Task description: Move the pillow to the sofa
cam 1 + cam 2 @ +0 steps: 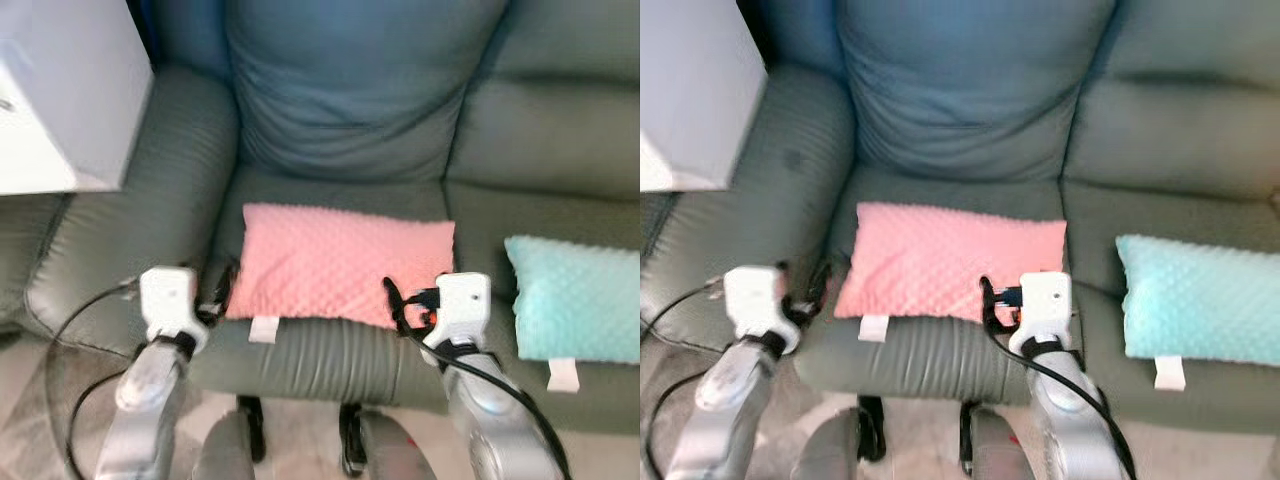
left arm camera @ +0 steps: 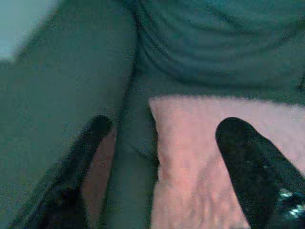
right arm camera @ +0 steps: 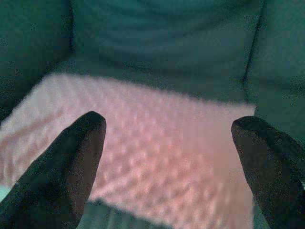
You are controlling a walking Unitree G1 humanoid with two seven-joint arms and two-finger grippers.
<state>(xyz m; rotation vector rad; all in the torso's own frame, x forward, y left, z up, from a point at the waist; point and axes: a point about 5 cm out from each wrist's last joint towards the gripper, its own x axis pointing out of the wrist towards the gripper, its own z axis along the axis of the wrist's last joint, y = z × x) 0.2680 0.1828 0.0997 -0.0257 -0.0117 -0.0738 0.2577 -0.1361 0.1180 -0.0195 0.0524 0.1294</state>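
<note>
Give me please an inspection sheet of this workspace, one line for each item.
Surface: grey-green sofa, pink pillow lying flat on its seat.
Job's things: pink pillow, white tag at its front edge.
Clutter: teal pillow on the next seat; blue back cushion behind the pink one.
Grippers: left gripper open at the pillow's left end; right gripper open over its right end.
Cables: black cable loops from the left arm; another along the right arm.
Surroundings: white box by the sofa's arm.

Grey-green leather couch (image 1: 560, 130) with blue back cushion (image 1: 350, 90); pale box (image 1: 60, 90) at left.
</note>
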